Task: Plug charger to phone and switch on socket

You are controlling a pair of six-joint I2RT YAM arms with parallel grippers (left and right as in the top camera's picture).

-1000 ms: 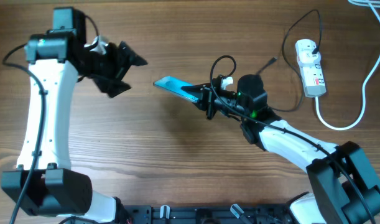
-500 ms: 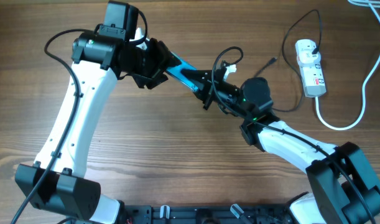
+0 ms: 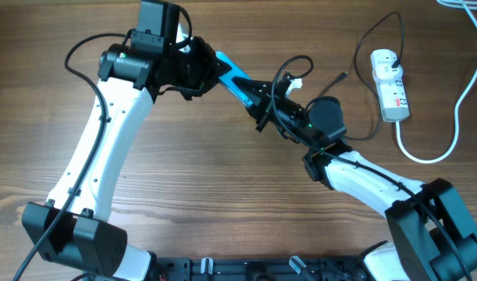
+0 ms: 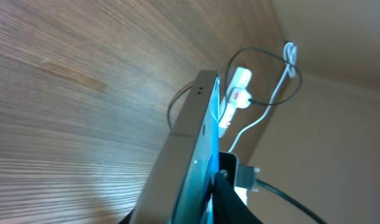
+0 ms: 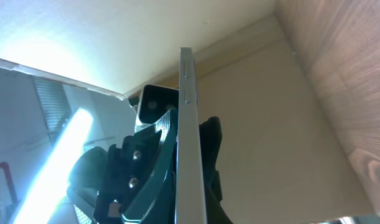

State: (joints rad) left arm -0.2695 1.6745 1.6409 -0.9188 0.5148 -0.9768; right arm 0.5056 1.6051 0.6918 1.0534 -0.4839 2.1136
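While the right gripper (image 3: pixel 261 108) clamps the slim, rigid, blue-screened smartphone (image 3: pixel 236 78) aloft, centre-far, your left gripper (image 3: pixel 204 72) straddles its left end, closure indeterminate; treat it as slippery glass and grip its long edges.

Wood-grain surface in a pale-walled, strip-lit room.
From overhead, the brown surface (image 3: pixel 183 179) fills the view, its grain running 9 to 3 o'clock. In the left wrist view it meets a plain beige wall (image 4: pixel 339 124) at 3 o'clock. In the right wrist view a bright strip light (image 5: pixel 59 149) glows at 8 o'clock, below a grey grille (image 5: pixel 50 99).
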